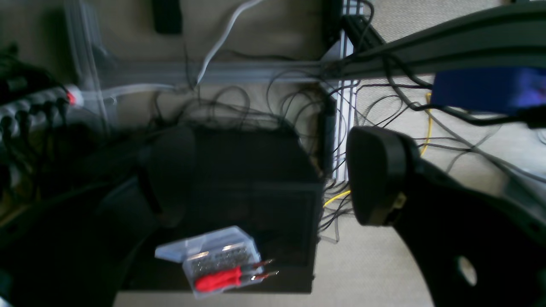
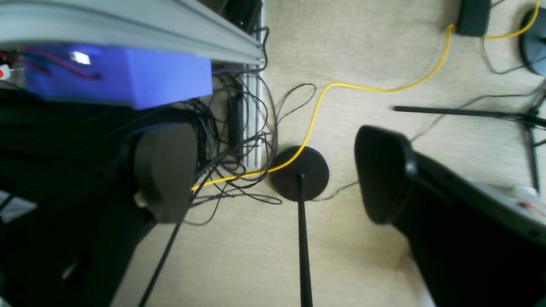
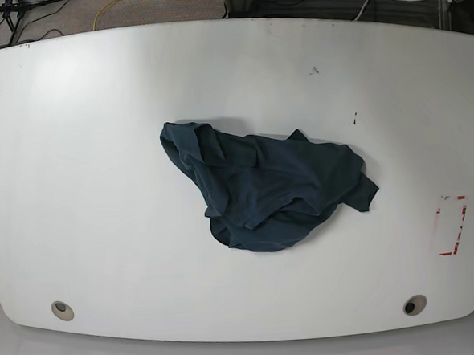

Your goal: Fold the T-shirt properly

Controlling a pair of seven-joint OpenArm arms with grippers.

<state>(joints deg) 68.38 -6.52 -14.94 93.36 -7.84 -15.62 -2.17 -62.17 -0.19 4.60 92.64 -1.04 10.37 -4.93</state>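
Overhead, the base view shows the T-shirt [image 3: 266, 192] lying crumpled in a dark teal heap near the middle of the white table [image 3: 84, 179], unfolded, with bunched ridges on its upper-left part and a loose flap reaching toward the right. Nothing lies on or against the cloth, and neither arm enters this view. A red-outlined rectangle [image 3: 451, 225] is marked on the table well apart to the right, two round grommets [image 3: 62, 310] sit near the front edge, and cables show beyond the far edge. Next, the left wrist view looks down at the floor, somewhat blurred: the left end effector [image 1: 273, 175] stands wide, its two dark fingers [image 1: 375, 175] far apart with nothing between them. Beneath the gap sits a black box [image 1: 256, 192] carrying a clear plastic case [image 1: 213, 260] with red-handled tools, surrounded by tangled black wires; a blue block [image 1: 486, 89] hangs at the upper right under a dark beam. Lastly, the right wrist view also faces the carpet: the right end effector [image 2: 273, 175] is likewise spread wide and empty. Between its fingers lie a round black stand base [image 2: 298, 172] with its pole, a yellow cable [image 2: 375, 87] and looped black wires, with a blue block [image 2: 128, 81] under an aluminium rail at the upper left.
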